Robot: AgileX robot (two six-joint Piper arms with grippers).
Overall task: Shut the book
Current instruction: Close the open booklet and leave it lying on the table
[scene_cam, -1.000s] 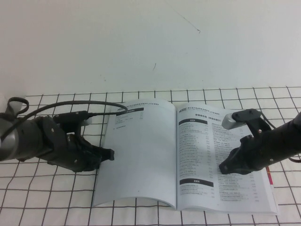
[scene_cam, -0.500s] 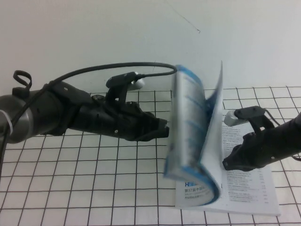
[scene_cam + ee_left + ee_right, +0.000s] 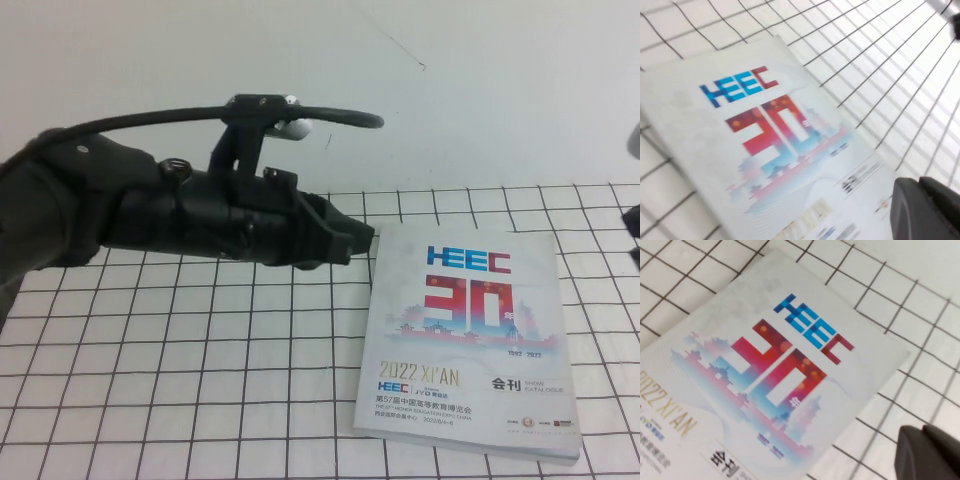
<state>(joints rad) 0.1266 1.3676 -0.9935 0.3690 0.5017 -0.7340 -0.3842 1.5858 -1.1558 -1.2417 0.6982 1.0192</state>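
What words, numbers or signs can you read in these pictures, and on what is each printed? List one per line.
"HEEC": top of the book cover.
"30": large figures, mid cover.
"2022 XI'AN": lower cover.
"会刊": lower cover, right.
Small lines along the cover's bottom edge: too small to read.
Left gripper, beside the book's far left corner, and right gripper, to its right: no text.

Item, 1: closed softcover book with a white cover printed in blue and red (image 3: pixel 470 335), toward the worktop's front right corner. Item, 1: white worktop ruled in a black grid (image 3: pixel 180 380). Items, 2: black grippers, the left gripper (image 3: pixel 352 243) over mid-worktop, the right gripper (image 3: pixel 929 454) at the right edge.
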